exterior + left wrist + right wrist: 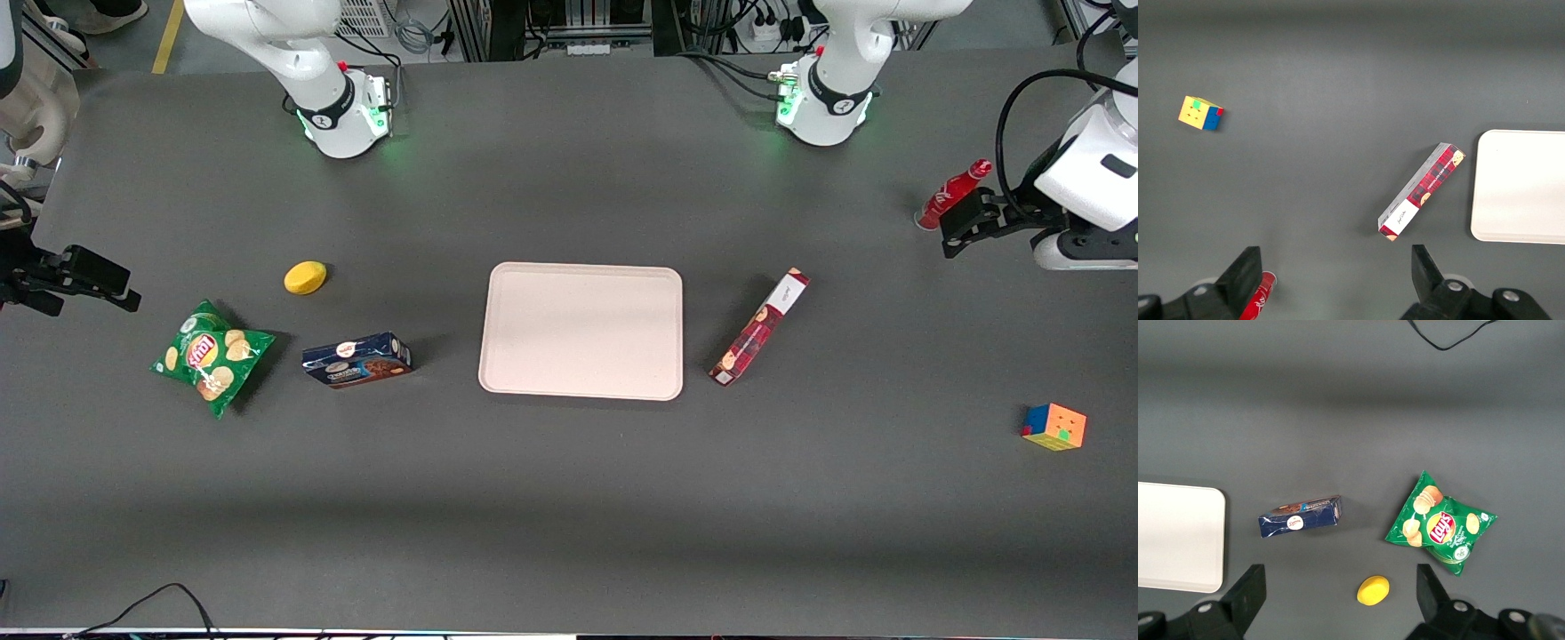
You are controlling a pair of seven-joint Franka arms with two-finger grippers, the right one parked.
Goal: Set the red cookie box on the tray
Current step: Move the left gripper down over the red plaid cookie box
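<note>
The hand (953, 233) hovered wide open and empty near the red bottle (953, 193) — the red cookie box (760, 327) lay on the tabletop (569, 498) well apart at its eight o'clock, just beside the tray (582, 389).

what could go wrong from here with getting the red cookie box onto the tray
1. The gripper, open, hangs close by the red bottle, at the working arm's end of the table; coming down too early on the way to the box might tip the bottle.
2. The red cookie box lies slanted to the tray's edge and is slim, so a grasp not turned to match could push it away instead of closing on it.
3. The box is nearly as long as the tray is deep, so a skewed set-down may leave an end on the rim.
</note>
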